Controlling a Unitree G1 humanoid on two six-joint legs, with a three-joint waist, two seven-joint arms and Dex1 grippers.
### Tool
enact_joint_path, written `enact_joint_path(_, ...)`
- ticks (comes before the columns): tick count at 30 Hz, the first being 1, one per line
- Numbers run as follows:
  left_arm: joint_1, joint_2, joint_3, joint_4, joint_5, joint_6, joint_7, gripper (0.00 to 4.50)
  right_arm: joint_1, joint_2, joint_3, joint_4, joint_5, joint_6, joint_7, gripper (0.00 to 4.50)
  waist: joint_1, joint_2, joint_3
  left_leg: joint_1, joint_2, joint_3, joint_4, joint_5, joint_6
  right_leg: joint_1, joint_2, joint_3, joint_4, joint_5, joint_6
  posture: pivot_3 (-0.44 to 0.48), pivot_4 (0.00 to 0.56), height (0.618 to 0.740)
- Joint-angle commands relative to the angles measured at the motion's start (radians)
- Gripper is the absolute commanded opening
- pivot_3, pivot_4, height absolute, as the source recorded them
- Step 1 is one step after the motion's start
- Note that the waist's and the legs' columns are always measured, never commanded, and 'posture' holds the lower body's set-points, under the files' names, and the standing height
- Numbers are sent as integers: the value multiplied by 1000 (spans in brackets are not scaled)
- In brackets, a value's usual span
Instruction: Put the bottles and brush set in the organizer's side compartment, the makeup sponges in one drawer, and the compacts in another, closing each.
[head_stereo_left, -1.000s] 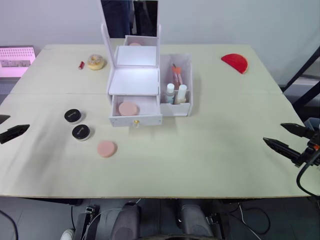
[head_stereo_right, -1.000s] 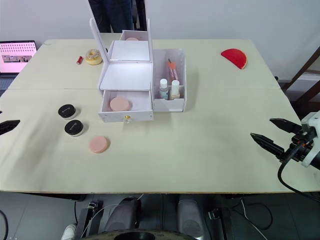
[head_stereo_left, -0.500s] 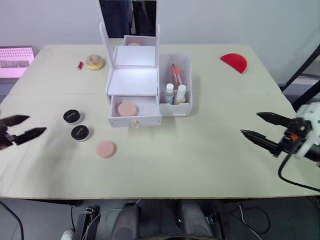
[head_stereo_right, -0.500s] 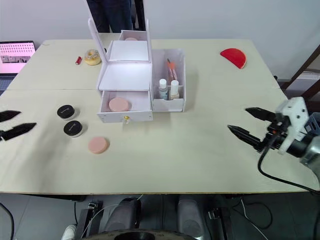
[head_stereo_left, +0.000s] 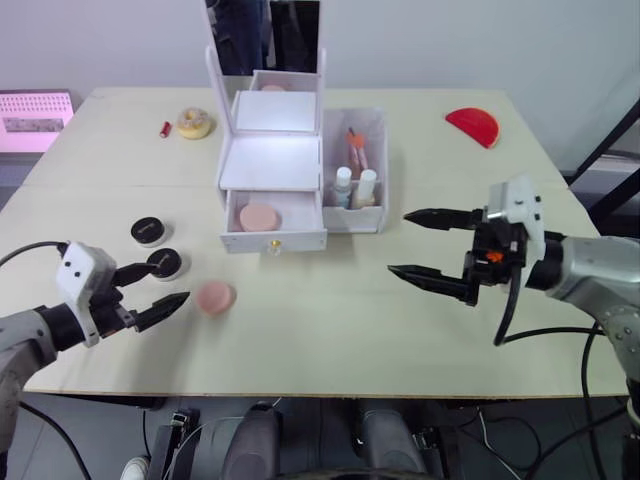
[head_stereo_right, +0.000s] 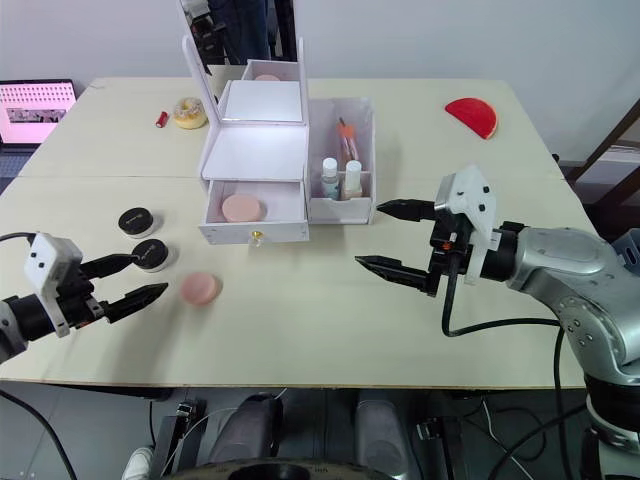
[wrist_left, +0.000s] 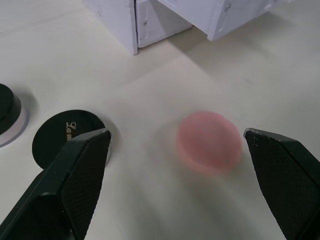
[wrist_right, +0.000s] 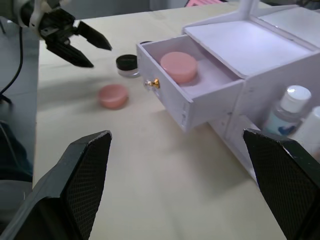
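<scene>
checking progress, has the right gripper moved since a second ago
Yes. The right gripper, open, has come in from the table's right edge toward the white organizer, and now hovers just right of its side compartment.

Both arms now well in over the table (head_stereo_left: 330, 340), up from its outer edges a second ago. Left gripper (head_stereo_left: 150, 288) in from the far left edge, now hovering just beside the loose pink sponge (head_stereo_left: 214, 297) and close to the nearer black compact (head_stereo_left: 165, 264), fingers spread wide. Right gripper (head_stereo_left: 424, 244) in from the right edge toward the middle, now in front of the organizer (head_stereo_left: 272, 160), near its side compartment (head_stereo_left: 354, 170), fingers spread wide and pointing left. More of the right arm and its cable in sight than earlier.
</scene>
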Motion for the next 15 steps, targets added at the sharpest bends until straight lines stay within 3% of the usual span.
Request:
enact_joint_path(1, 8, -33, -99, -41, 82, -46, 71, 4477, -65, 17, 24, -17, 38, -1, 15, 4500, 0, -1, 0, 0, 0, 0, 0, 0, 0, 0, 0, 0, 0, 0, 0, 0, 150, 740)
enact_joint_path(7, -25, -97, -197, -53, 121, -49, 144, 4477, -110, 29, 54, -2, 32, 7, 8, 4500, 2, -1, 0, 0, 0, 0, 0, 0, 0, 0, 0, 0, 0, 0, 0, 0, 150, 740)
enact_joint_path(15, -92, -69, -282, -54, 182, 46, 214, 4477, -122, 32, 56, -5, 38, 18, -7, 4500, -2, -1, 0, 0, 0, -1, 0, 0, 0, 0, 1, 0, 1, 0, 0, 0, 150, 740)
